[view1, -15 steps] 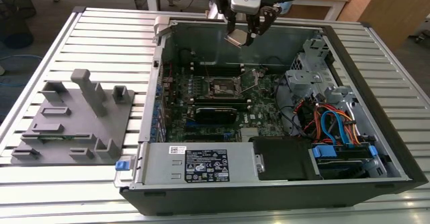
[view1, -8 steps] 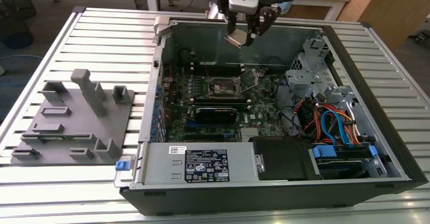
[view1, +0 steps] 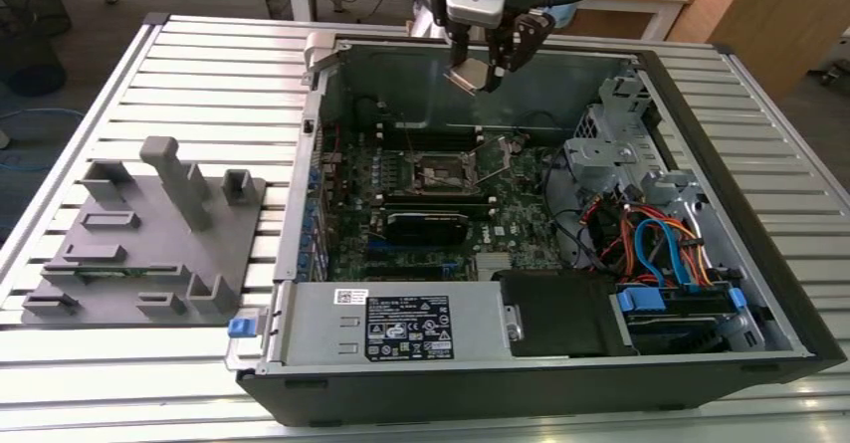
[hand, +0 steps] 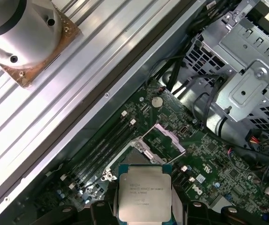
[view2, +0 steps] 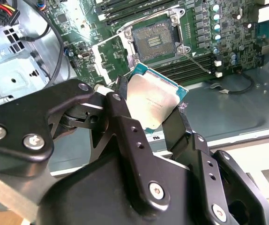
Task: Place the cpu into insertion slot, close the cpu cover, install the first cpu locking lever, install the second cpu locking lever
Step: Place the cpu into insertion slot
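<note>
In the exterior view the gripper (view1: 481, 70) hangs above the far wall of the open computer case (view1: 531, 395), past the insertion slot (view1: 445, 172). Its fingers are closed on the cpu (view1: 467, 76), which is too small here to show any detail. The case holds the green board (view1: 398, 204) with the slot near its middle, and a labelled power supply (view1: 398, 326) lies on the near side of the slot. A grey parts fixture (view1: 146, 239) sits outside the case, well apart from the slot, toward the exterior view's left. In the second wrist view black fingers (view2: 125, 126) pinch the cpu (view2: 153, 93) by two opposite edges, hiding its lower part. The slot (view2: 155, 40) beyond it lies uncovered, its dark pin field exposed. In the first wrist view the cpu (hand: 144, 192) hides part of the slot (hand: 137, 152), and the cpu cover (hand: 166, 138) stands tilted up at the slot's far edge.
</note>
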Robot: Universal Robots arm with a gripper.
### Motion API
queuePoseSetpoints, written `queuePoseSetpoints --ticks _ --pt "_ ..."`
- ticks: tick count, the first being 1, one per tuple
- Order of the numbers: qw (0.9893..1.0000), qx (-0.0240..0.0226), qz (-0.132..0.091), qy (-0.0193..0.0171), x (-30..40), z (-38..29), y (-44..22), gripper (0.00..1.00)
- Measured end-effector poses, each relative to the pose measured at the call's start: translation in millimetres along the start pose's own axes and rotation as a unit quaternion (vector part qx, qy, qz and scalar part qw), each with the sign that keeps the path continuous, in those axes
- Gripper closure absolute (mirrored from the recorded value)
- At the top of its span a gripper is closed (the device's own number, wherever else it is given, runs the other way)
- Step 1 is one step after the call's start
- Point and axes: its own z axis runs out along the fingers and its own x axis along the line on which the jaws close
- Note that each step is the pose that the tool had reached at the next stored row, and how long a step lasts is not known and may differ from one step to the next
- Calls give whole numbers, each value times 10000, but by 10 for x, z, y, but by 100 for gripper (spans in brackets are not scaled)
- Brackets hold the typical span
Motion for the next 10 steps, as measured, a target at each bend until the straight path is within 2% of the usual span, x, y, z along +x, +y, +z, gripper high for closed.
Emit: queuePoseSetpoints --ticks 10 --pt "9993 -7 377 -33 0 4 0 46"
